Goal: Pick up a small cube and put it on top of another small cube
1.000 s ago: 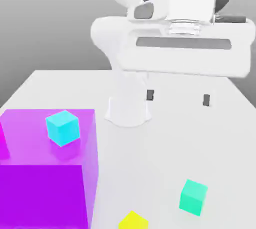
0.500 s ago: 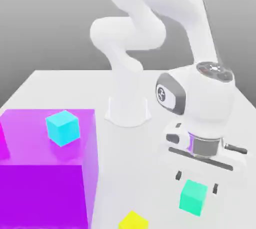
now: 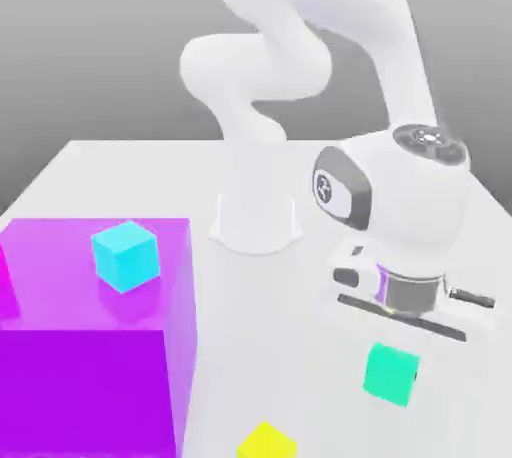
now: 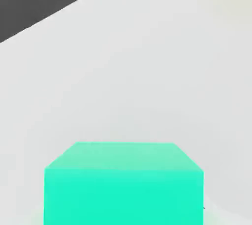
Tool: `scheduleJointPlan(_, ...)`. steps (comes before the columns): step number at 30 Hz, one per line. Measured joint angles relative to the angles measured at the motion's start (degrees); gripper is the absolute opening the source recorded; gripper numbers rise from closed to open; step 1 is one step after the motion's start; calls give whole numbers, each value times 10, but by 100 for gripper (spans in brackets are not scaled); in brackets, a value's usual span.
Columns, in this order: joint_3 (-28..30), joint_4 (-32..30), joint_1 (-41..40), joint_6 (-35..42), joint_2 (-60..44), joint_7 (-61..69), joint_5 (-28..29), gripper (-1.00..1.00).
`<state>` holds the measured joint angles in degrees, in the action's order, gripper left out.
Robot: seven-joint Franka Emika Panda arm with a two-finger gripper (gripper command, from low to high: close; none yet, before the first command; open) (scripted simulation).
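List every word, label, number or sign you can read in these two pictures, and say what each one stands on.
No readable text on the mint-green cube, the cyan cube, the yellow cube, the purple block or the table.
One sign: a round dark emblem with a pale mark on the arm's wrist housing, too blurred to read.

Soft, even light is filling the scene, and nothing is looking dark. The white table point(image 3: 120, 176) is looking bright and the wall behind is fading from grey to darker grey. Shadows are very faint. The big purple block point(image 3: 90, 376) is shining a little on top, mirroring the sky-blue cube point(image 3: 126, 255). Edges are looking slightly fuzzy.
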<state>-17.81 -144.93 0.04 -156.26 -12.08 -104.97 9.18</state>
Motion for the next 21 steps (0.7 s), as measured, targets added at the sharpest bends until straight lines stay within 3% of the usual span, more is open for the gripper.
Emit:
scheduleJointPlan(12, 95, 87, -51, 88, 9, -229, -62, -100)
scheduleJointPlan(17, 118, 101, -51, 32, -61, -271, -51, -100)
scheduleJointPlan(18, 121, 102, -49, 20, -74, -273, -48, 100)
scheduleJointPlan(21, 121, 102, -49, 20, -74, -273, -48, 100)
